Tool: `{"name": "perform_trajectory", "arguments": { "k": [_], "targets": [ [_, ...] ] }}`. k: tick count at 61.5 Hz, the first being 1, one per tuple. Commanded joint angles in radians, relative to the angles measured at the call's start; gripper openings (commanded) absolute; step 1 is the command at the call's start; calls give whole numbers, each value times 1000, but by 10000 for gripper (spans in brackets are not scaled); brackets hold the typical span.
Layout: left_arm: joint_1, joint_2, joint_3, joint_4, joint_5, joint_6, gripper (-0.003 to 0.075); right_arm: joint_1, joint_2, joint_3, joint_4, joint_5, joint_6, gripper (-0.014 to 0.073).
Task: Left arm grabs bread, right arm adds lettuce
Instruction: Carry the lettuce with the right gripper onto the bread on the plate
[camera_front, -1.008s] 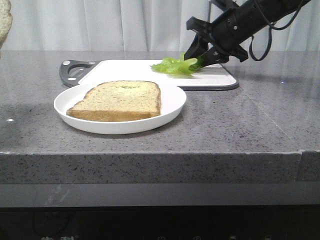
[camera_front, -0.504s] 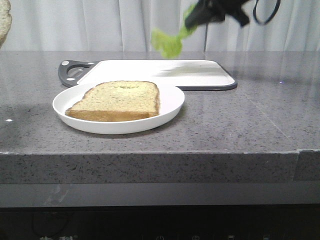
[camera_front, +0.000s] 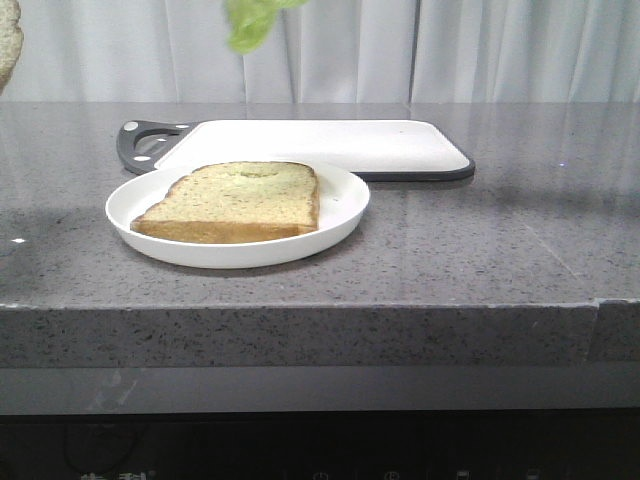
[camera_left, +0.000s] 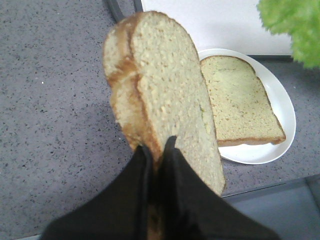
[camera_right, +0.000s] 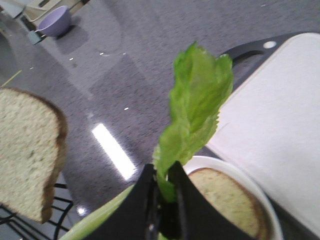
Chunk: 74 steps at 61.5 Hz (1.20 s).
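My left gripper (camera_left: 157, 147) is shut on the bread (camera_left: 165, 100), a thick crusted slice held on edge in the air, left of the plate. A corner of it shows at the front view's top left edge (camera_front: 8, 40) and in the right wrist view (camera_right: 27, 150). My right gripper (camera_right: 162, 172) is shut on the lettuce (camera_right: 197, 95), high above the plate's far side. In the front view only the lettuce (camera_front: 250, 22) shows, at the top edge; both grippers are out of that frame.
A white plate (camera_front: 345, 205) near the counter's front edge holds a second slice with a dent in its face (camera_front: 235, 200). A white cutting board with a dark handle (camera_front: 330, 145) lies behind it. A purple bowl (camera_right: 56, 21) stands far off.
My right gripper has lifted the lettuce off the cutting board and carried it up and to the left, leaving the front view's top edge. The plate and its slice have not moved.
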Motion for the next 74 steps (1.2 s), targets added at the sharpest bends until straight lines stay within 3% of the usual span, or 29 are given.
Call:
{"name": "perform_trajectory", "arguments": {
  "k": [1,13,24,53,61,74],
  "targets": [
    [2,-8,-27,-40,-64,-3,-20,31,-50,44,155,17,-136,-118],
    [2,-8,-26,-40,-65,-3,-20,83,-15,121,302,74,-306,-118],
    [2,-8,-25,-40,-67,-3,-20,86,59,124,333,127,-327,-118],
    [2,-8,-25,-34,-69,-2,-20,86,113,124,120,-19,-247,-104],
    [2,-8,-25,-34,-69,-2,-20,86,113,124,75,-66,-211,29],
    [2,-8,-25,-36,-65,-2,-20,81,95,124,48,-120,-194,364]
  ]
}}
